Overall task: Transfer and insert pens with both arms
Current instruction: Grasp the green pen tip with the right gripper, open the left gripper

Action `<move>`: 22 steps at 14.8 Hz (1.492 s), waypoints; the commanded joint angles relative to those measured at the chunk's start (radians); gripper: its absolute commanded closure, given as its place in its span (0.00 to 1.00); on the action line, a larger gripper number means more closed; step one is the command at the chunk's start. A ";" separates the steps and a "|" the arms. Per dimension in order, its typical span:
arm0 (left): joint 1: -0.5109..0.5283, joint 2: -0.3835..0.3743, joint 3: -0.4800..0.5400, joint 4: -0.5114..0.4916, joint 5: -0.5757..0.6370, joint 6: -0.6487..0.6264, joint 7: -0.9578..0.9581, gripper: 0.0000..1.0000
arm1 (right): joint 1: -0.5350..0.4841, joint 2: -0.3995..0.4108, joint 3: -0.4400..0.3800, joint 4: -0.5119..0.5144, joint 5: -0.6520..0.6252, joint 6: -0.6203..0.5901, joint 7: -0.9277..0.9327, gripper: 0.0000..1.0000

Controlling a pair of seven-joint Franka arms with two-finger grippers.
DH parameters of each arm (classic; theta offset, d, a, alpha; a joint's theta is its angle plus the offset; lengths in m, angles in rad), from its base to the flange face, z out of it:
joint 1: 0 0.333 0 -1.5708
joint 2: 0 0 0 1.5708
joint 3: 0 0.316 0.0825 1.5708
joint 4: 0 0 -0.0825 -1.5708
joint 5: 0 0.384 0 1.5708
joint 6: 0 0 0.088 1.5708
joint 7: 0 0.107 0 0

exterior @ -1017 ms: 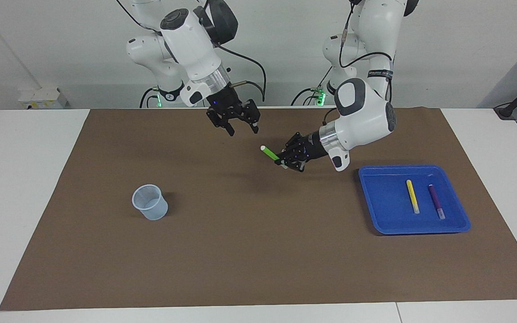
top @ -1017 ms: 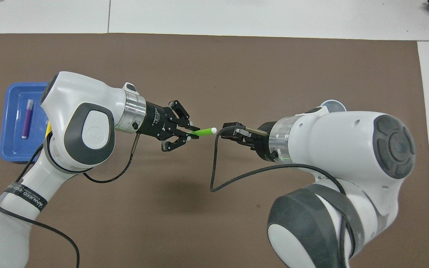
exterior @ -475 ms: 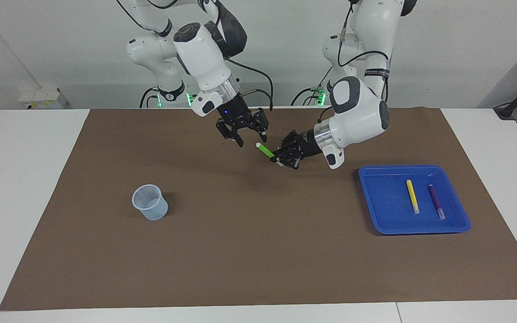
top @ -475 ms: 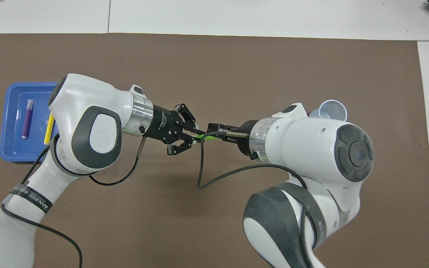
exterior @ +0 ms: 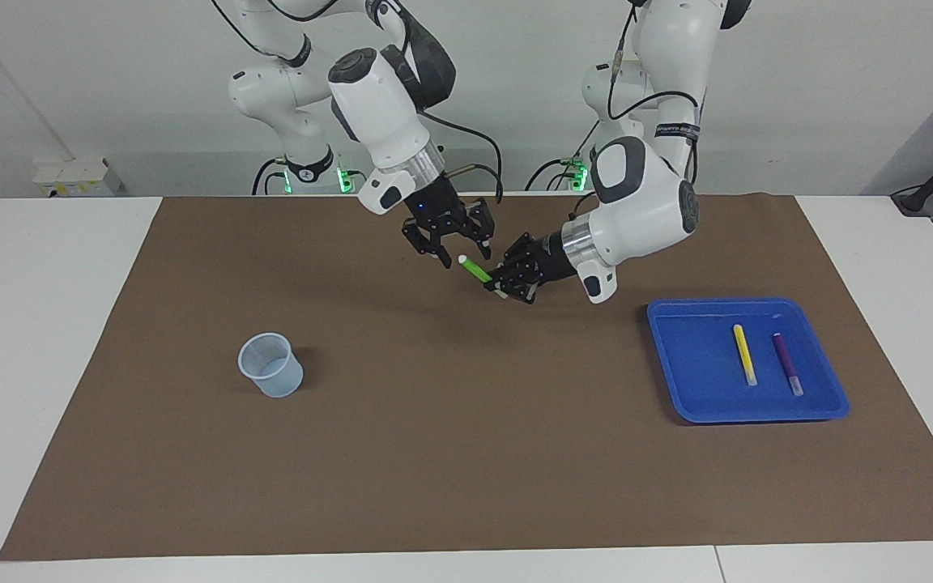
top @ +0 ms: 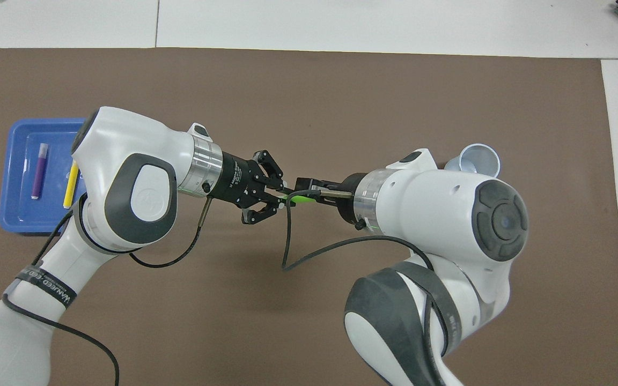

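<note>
Gripping the green pen (exterior: 476, 270) in the left gripper (exterior: 502, 287) above the brown mat (exterior: 466, 453), its white cap sitting between the right gripper's (exterior: 458, 257) parted fingers; yellow pen (exterior: 744, 354) and purple pen (exterior: 786, 363) lying in the blue tray (exterior: 677, 364).

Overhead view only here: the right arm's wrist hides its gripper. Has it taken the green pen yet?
Observer: Not yet. The right gripper has its fingers apart around the whitish cap of the green pen; the left gripper is shut on the other end.
Operator: Is the pen off the table?
Observer: Yes, it is held in the air over the brown mat, and its shadow falls on the mat below it.
Operator: The cup is half hidden too.
Observer: The plastic cup stands upright with no pen in it.
</note>
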 commanded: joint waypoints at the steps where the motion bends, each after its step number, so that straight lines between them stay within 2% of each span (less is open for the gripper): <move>1: -0.015 -0.034 0.013 -0.028 -0.021 0.020 -0.027 1.00 | 0.004 0.008 -0.004 -0.007 0.027 0.024 -0.042 0.30; 5: -0.017 -0.034 0.013 -0.026 -0.021 0.020 -0.034 1.00 | 0.002 0.008 -0.005 -0.007 0.027 0.024 -0.078 0.39; 8: -0.017 -0.034 0.013 -0.029 -0.019 0.020 -0.036 1.00 | 0.002 0.009 -0.004 -0.006 0.027 0.024 -0.078 0.55; 11: -0.017 -0.036 0.013 -0.029 -0.019 0.021 -0.036 1.00 | 0.001 0.009 -0.004 -0.004 0.027 0.024 -0.078 0.67; 15: -0.017 -0.036 0.013 -0.029 -0.019 0.021 -0.036 1.00 | -0.001 0.012 -0.004 -0.001 0.027 0.024 -0.085 1.00; 22: -0.018 -0.036 0.013 -0.031 -0.019 0.029 -0.036 1.00 | -0.008 0.014 -0.005 0.004 0.027 0.022 -0.110 1.00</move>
